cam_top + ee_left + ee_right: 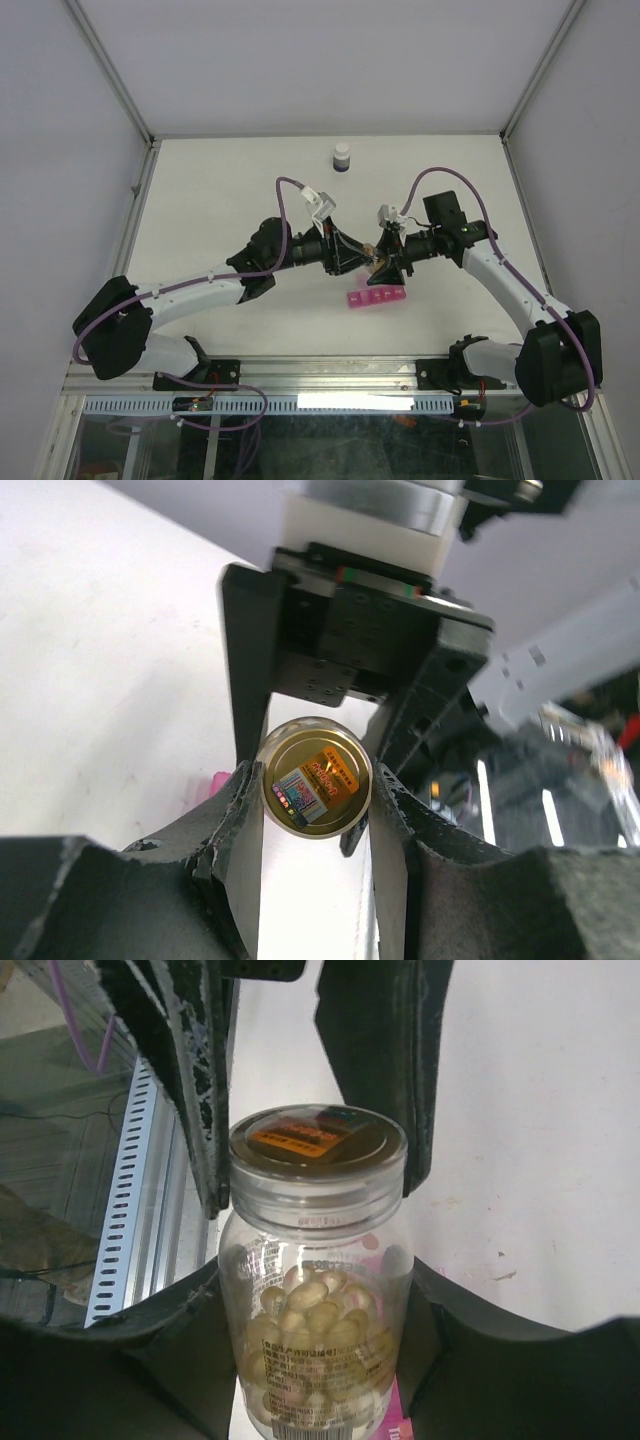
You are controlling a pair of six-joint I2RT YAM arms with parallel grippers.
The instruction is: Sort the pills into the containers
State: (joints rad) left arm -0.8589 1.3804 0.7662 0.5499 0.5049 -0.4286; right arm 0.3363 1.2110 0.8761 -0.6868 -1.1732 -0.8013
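The left end effector point(316, 785) is clenched on the cap point(318, 1148) of the clear bottle point(315, 1260). The right end effector point(315, 1290) grasps the body from the opposite side. The pills point(312, 1310) are inside, at the centre of the top view. I judge this is the opening step, and the next move needs a twist of the cap. The bottle's long axis runs left-right in the top view, cap toward the left. The pink organiser point(377, 297) lies on the desk point(200, 190) just below.
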